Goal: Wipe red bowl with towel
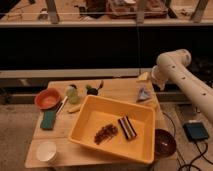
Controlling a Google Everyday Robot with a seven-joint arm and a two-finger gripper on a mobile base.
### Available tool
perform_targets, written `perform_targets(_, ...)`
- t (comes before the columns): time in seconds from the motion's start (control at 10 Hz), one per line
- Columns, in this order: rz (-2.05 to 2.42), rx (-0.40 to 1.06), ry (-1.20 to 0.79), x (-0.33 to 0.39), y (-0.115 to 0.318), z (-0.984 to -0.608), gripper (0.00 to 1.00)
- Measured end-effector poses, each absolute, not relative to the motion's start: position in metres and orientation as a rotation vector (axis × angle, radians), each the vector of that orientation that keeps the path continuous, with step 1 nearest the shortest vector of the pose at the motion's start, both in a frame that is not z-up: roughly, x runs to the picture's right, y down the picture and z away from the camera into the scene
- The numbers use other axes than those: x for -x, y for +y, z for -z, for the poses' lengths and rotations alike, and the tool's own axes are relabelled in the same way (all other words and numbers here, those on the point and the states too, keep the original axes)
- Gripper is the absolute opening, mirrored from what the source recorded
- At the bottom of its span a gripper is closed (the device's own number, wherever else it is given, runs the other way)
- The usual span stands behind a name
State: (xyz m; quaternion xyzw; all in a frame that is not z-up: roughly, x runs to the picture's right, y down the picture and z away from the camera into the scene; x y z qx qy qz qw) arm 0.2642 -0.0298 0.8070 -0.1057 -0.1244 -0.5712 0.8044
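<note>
Towel [144, 94] just beneath gaping pincer [156, 80], seemingly untouched; red bowl [48, 98] well apart.

Yellow tub [95, 117] (striped block [127, 127] inside) sits between a green sponge [48, 119] and maroon bowl [164, 142].

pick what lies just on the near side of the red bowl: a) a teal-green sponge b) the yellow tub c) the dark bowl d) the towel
A: the teal-green sponge lies just nearer the camera than the red bowl at the table's left end, while the towel lies at the far right, under the gripper.
</note>
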Motion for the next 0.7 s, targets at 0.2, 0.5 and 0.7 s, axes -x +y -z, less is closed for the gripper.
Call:
perform_targets(0.2,1.228,0.244,-0.277,-0.26,-0.031,-0.834,0.8)
perform_targets(0.5,1.234,0.264,-0.294,-0.253,-0.035,-0.891,0.8)
perform_targets(0.7,1.232,0.281,-0.299,-0.254,-0.031,-0.918,0.8)
